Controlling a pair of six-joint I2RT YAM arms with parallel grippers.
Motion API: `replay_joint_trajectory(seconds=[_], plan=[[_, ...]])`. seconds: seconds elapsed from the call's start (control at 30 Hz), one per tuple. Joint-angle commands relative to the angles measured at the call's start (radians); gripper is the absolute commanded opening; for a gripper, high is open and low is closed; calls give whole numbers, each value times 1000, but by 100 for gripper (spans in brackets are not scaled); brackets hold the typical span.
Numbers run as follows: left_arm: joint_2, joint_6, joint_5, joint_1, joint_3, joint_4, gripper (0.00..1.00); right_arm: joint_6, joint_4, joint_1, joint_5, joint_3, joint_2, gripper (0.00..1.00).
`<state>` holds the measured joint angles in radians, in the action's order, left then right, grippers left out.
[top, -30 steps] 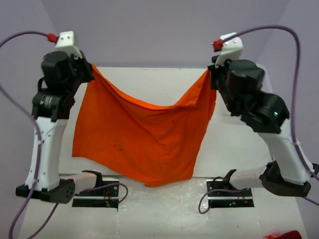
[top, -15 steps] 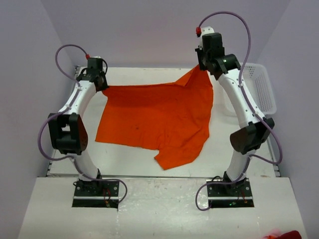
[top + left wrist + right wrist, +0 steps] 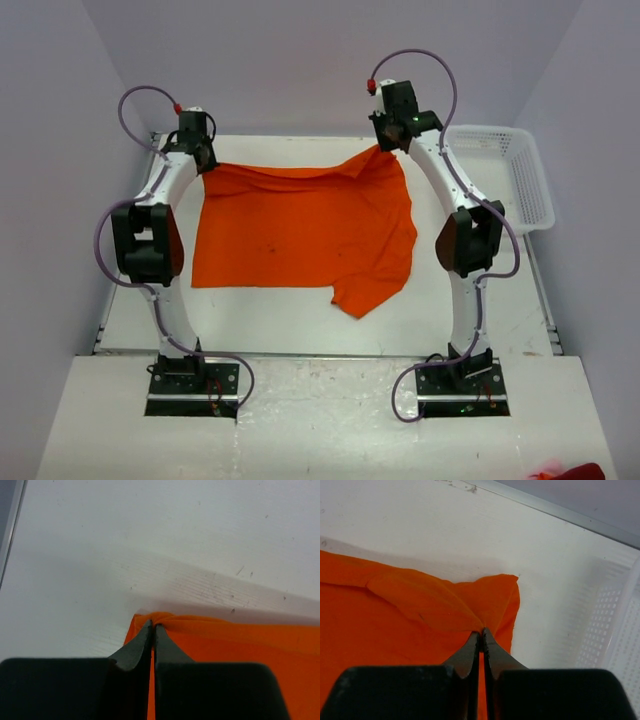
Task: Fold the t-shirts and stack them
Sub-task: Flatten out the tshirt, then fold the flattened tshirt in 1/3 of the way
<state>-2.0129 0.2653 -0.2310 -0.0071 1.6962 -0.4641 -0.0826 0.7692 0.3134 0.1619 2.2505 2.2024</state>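
Note:
One orange t-shirt (image 3: pixel 300 230) lies spread over the white table, with a sleeve flap sticking out at its near right. My left gripper (image 3: pixel 207 166) is shut on the shirt's far left corner, which bunches at the fingertips in the left wrist view (image 3: pixel 153 625). My right gripper (image 3: pixel 383 148) is shut on the far right corner, held well above the table, so the cloth (image 3: pixel 420 610) rises in a fold toward the jaws (image 3: pixel 481 630). Both arms reach far across the table.
A white perforated basket (image 3: pixel 510 175) stands at the table's far right, close beside the right arm; its wall (image 3: pixel 615 630) shows in the right wrist view. Something red (image 3: pixel 570 471) lies at the bottom right corner, off the table. The table's far edge runs just behind both grippers.
Both arms have swung from holding the shirt hanging in the air to stretched out far over the table. The shirt has come down and now lies spread, its far corners still pinched.

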Motion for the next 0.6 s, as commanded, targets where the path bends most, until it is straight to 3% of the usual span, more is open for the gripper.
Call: replay_joint_trajectory(seconds=[0.0, 0.27, 0.57], plan=[[-18, -37, 2, 6, 59, 90, 0, -23, -36, -10, -22, 83, -6, 0], [-18, -43, 22, 7, 14, 146, 0, -14, -36, -20, 57, 26, -53, 0], [-79, -69, 55, 7, 71, 171, 0, -6, -42, -45, 62, 8, -95, 0]])
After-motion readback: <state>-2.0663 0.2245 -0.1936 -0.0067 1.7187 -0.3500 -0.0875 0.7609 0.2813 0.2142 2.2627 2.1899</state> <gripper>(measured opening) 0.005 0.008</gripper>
